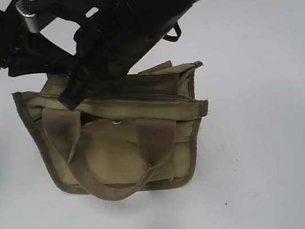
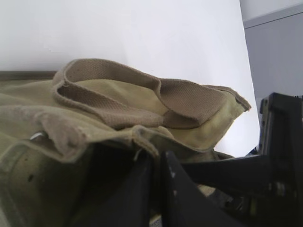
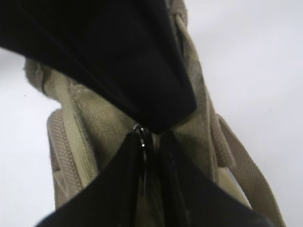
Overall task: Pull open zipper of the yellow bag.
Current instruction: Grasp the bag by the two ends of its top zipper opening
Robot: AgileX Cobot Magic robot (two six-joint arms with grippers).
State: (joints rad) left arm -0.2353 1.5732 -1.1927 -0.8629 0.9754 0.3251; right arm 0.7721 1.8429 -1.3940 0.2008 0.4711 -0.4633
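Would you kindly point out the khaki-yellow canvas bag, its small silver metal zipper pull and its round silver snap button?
Khaki-yellow canvas bag [image 1: 110,156]: exterior view, on the front panel.
Small silver metal zipper pull [image 3: 140,134]: right wrist view, on the tab between the dark fingers.
Round silver snap button [image 1: 117,121]: exterior view, on the stud's face.

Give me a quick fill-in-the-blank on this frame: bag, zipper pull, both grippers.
1. The yellow bag sits on a ____ table.
2. The right gripper has its fingers closed around the small metal ____ of the zipper.
3. The left gripper pinches the bag's fabric with its jaws ____.
4. The snap button on the bag's front is ____ in colour.

Missing words: white; pull tab; shut; silver
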